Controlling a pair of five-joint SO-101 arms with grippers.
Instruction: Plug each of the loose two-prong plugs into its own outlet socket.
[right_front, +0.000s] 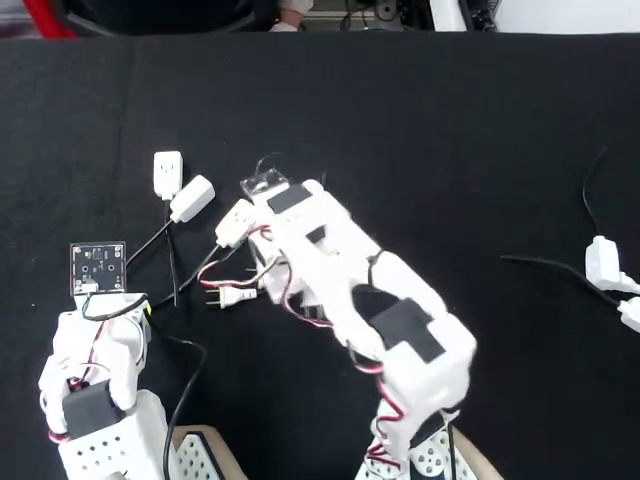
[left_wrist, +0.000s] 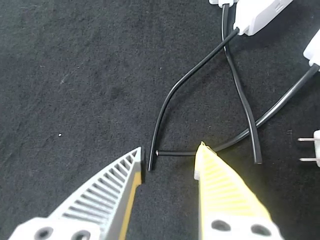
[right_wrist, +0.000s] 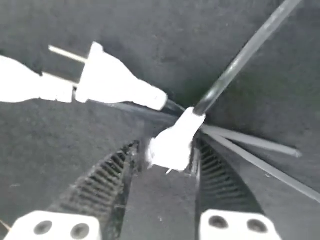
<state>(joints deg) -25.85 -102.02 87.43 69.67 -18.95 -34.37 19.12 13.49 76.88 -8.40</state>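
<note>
Matte black cloth (right_front: 450, 120); right jaws stand open around smooth white plug (right_wrist: 170, 145), left jaws gape.

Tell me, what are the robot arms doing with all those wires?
They are plugging things in on a black table. The right gripper is part open around a white plug, close to a second plug that lies with its two prongs bare. The left gripper hangs open over loose black cords, holding nothing.

Crossed black cords (left_wrist: 200, 62) lie right before the left gripper (left_wrist: 170, 147).
</note>
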